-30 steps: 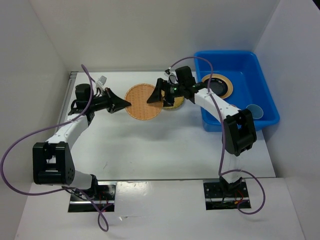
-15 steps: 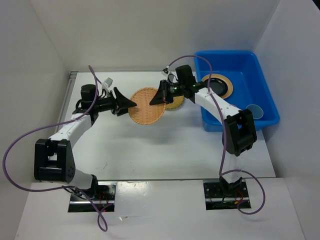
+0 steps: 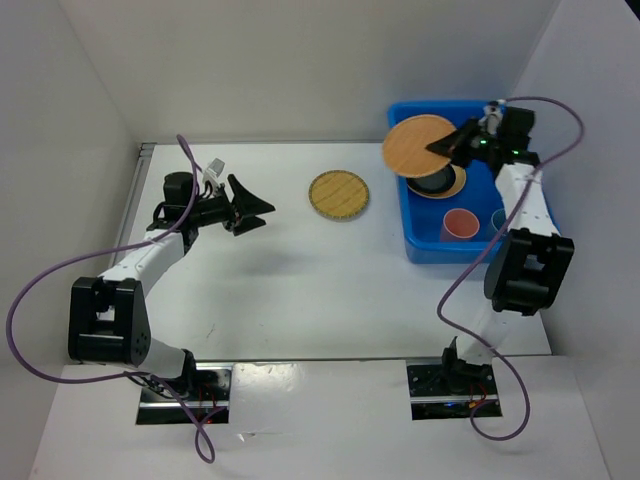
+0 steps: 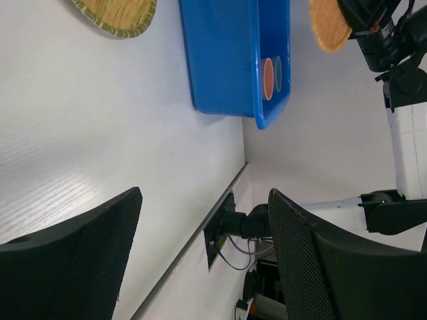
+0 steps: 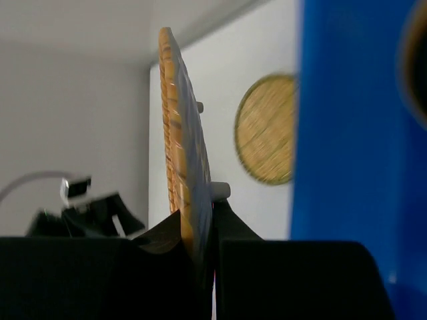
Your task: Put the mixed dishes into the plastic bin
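The left tool (image 4: 205, 195) stands with jaws wide apart over the white desk (image 4: 80, 133). Beyond it are a woven plate (image 4: 117, 12) and the blue bin (image 4: 227, 60) with two cups (image 4: 267, 77) inside. Above them is an orange-brown plate (image 4: 327, 25), held up by the right tool (image 4: 348, 15).

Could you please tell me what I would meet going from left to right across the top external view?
Left gripper → woven bamboo plate lying on the table → raised tan plate → pink cup → blue cup. The blue bin and the black plate overlap others, so they are left out.
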You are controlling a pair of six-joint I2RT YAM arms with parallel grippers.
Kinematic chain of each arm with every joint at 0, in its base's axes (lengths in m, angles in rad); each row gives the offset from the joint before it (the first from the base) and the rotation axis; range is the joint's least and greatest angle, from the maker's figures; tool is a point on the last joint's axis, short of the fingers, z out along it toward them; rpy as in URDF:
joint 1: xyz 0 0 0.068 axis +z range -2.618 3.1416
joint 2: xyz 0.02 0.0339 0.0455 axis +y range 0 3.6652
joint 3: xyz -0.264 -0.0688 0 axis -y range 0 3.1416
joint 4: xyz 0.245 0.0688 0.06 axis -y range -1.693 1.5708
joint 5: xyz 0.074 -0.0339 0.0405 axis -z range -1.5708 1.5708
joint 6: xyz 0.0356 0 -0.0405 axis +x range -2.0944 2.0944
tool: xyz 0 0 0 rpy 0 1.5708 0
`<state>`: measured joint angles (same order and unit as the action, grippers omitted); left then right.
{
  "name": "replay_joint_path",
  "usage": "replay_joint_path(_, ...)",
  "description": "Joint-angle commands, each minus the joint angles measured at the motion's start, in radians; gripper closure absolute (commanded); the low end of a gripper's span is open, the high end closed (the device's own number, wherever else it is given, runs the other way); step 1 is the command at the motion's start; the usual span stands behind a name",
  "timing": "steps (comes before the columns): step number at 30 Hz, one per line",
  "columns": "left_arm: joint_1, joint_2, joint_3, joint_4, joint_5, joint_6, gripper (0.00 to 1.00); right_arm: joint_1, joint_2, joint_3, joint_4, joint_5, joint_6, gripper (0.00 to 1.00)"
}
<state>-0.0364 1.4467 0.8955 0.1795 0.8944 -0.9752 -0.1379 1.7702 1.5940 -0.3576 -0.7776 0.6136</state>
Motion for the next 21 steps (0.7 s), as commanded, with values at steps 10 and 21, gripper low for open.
replay_joint_path(10, 0.000, 0.015, 0.014, -0.015, -0.057, 0.036, 0.17, -0.223, 0.052, -0.013, 0.172, 0.231, 0.176, 1.00)
replay_joint_path(21, -0.048, 0.243, 0.103, 0.079, -0.150, -0.025, 0.17, -0.140, 0.262, 0.049, 0.206, 0.432, 0.271, 1.00)
